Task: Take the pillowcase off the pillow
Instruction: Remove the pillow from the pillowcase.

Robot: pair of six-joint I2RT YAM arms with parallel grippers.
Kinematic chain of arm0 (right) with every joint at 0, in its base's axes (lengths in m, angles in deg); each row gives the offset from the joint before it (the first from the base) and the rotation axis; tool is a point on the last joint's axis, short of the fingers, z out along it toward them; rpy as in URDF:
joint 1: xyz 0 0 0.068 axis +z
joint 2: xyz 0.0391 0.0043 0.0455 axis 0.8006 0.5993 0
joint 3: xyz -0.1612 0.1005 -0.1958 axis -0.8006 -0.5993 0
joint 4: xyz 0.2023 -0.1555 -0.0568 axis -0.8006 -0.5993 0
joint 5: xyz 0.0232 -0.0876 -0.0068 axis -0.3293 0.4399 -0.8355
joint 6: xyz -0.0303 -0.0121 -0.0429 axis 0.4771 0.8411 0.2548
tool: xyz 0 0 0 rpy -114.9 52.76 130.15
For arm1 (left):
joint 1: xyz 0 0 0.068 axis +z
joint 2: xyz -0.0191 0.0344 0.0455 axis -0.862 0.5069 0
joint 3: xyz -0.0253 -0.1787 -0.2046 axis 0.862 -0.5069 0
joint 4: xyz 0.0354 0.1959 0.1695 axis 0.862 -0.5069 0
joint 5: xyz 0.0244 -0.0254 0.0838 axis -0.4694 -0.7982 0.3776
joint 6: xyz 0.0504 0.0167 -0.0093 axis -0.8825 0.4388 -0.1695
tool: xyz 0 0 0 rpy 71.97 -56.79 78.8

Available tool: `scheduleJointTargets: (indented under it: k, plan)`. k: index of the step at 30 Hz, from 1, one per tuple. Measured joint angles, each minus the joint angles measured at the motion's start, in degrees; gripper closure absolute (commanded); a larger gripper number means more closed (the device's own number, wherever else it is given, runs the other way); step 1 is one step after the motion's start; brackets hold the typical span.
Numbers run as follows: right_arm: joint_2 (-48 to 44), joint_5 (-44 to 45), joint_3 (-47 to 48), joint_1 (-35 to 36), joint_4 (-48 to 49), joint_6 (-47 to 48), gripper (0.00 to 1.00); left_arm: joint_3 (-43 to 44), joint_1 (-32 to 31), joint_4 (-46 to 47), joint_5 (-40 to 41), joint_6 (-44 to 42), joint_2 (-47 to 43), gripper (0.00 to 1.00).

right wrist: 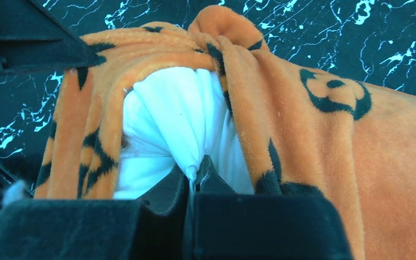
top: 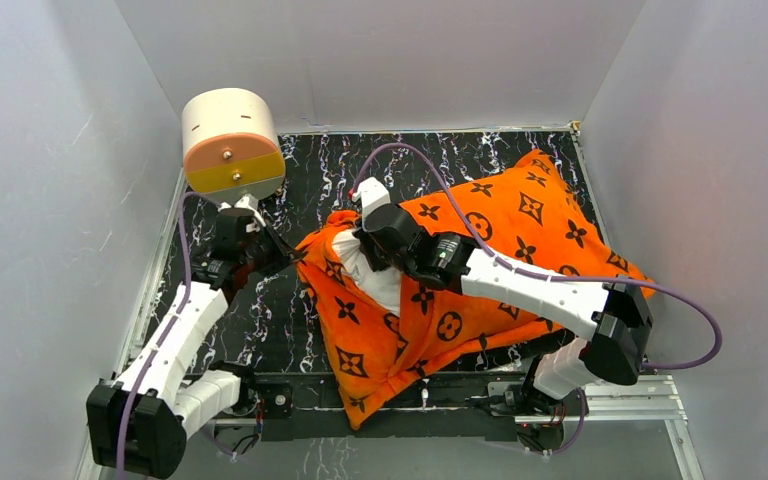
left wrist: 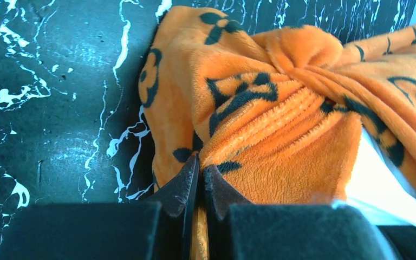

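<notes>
Plainly, see the pillowcase [top: 520, 230] spread aslant over the right half of the counter [top: 300, 170], open mouth turned left and bunched back just enough to bare a white bulge of the pillow [right wrist: 168, 119]. Judge the cover barely started off: orange everywhere else, and plump right out to the far corner.

Find the right tool [right wrist: 193, 169] reaching over the top of the cover and clamped narrow on a pinched peak of the white fabric inside the mouth. Find the left tool [left wrist: 201, 162] closed almost flat on the orange hem at the mouth's left lip, a strip of plush caught between the jaws. Read the pairing as deliberate: one grip per cloth, set opposite across the opening, so as to part pillow from cover without dragging both together.

Look outward for room. Count bare dark counter left of the mouth and behind it, likely the best lane for drawing anything out. Mind the cream-and-orange cylinder [top: 232, 140] just behind the left tool at the rear left. Mind the walls [top: 50, 200] close on both sides, with the cover's far corner near the right one and its near corner reaching the counter's front edge. Expect the plump filling to bind at the narrow, bunched mouth.
</notes>
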Motion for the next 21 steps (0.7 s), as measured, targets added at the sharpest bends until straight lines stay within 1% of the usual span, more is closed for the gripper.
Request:
scheduleJointTargets:
  k: [4, 7, 11, 21]
  plan:
    - [-0.13, -2.45, 0.50, -0.11, -0.66, -0.09, 1.00, -1.07, 5.70, 0.90, -5.33, 0.59, 2.27, 1.00]
    - [-0.68, -5.99, 0.35, -0.68, -0.02, 0.31, 1.00, -1.07, 7.58, 1.62, -8.79, 0.83, 7.15, 1.00]
    - [-1.92, -8.02, -0.50, -1.22, 0.55, 0.39, 1.00, -1.53, 8.11, 2.45, -10.64, 1.29, 11.72, 1.00]
    - [-6.60, -6.58, -3.69, -1.07, 2.47, -2.43, 1.00, -6.93, 8.66, 7.58, -13.18, 3.98, 13.31, 1.00]
